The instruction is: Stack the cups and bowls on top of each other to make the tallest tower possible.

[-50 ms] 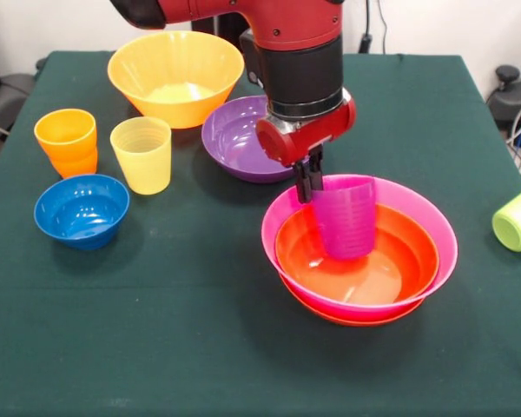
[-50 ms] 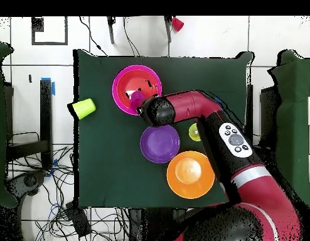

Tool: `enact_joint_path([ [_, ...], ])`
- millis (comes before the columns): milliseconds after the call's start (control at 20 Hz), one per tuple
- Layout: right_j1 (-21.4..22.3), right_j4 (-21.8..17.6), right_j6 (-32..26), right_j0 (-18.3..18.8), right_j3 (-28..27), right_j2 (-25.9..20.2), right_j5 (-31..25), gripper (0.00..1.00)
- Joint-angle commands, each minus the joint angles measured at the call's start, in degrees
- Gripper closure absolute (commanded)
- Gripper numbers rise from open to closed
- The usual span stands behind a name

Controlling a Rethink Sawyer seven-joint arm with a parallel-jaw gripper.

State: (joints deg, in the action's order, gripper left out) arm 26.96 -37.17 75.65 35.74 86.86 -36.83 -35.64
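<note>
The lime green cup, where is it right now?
In the front view the lime green cup lies tipped on its side at the table's right edge, apart from the pink bowl to its left.

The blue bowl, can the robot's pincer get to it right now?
Probably not yet. The pincer is busy, shut on the rim of the purple cup over the red-orange bowl. The blue bowl itself sits open, with nothing on top of it.

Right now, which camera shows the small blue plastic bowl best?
The front view: the small blue plastic bowl sits in full sight near the yellow translucent tumbler. In the overhead view I cannot find it; the red and black arm likely covers that spot.
</note>
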Motion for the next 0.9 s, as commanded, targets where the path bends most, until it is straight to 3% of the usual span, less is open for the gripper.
enact_joint_path([
  [50,-4.08,-5.02,-1.07,-0.87,5.21,5.36,-0.18,1.0],
  [900,-3.42,-4.53,-1.97,1.05,7.57,5.36,-0.3,1.0],
])
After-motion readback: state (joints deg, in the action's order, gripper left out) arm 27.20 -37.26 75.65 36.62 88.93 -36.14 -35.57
